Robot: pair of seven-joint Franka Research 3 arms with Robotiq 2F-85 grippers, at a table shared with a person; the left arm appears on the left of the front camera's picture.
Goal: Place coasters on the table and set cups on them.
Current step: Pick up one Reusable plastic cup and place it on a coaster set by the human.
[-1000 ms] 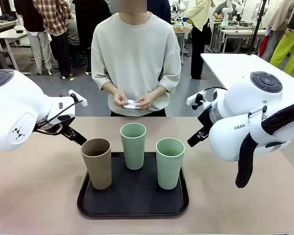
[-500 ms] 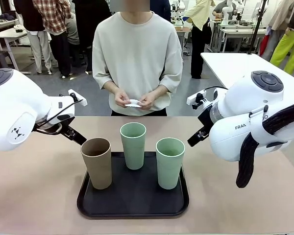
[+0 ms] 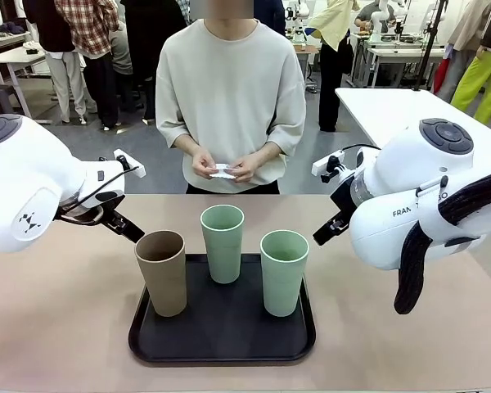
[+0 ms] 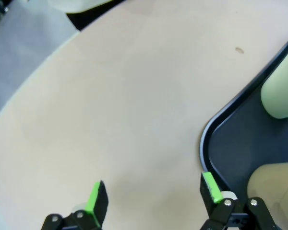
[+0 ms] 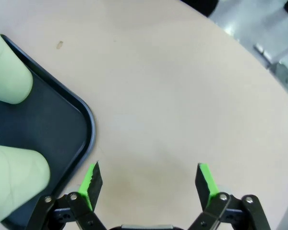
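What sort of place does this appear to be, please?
Probably a robotics lab or demo hall: two white robot arms share a tan table with a person, while more white tables and standing people fill the room behind.

A grey floor (image 3: 143,151) runs back through a bright, evenly lit room. A white rectangular table (image 3: 385,106) stands at the right and a white desk (image 3: 12,59) at far left. More white desks (image 3: 397,53) sit farther back.

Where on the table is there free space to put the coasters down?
The table is bare left of the black tray, below the left hand, and right of it, below the right hand. A bare strip also runs between the tray and the person's edge. The tray is crowded: the tan cup and two mint cups stand there.
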